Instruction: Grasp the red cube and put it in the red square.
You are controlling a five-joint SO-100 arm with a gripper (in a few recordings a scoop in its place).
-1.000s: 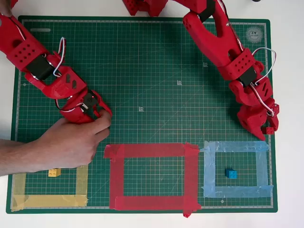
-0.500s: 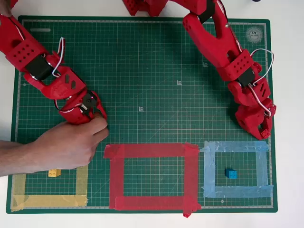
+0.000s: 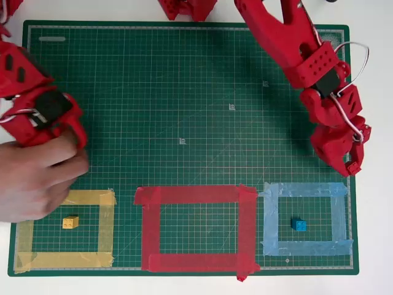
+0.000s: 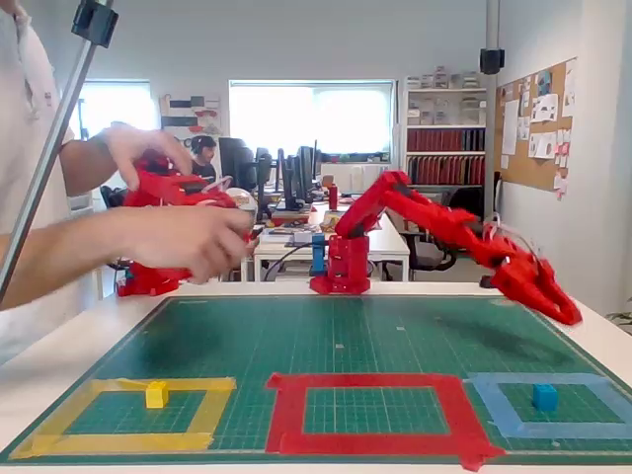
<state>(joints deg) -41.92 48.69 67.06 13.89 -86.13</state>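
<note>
One red cube [image 3: 352, 166], seemingly between hand [image 3: 351, 165] fingertips

Three tape outlines [image 3: 192, 228] side by side along the mat's [image 3: 184, 80] near edge, cubes [image 3: 298, 225] inside the outer two

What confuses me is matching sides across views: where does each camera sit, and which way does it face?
Overhead view: above the mat, looking straight down; the arm enters from the top, gripper at right.
Fixed view: low at the mat's taped edge, facing the arm's base; the arm reaches right.
Both show the red square, arm and gripper.
</note>
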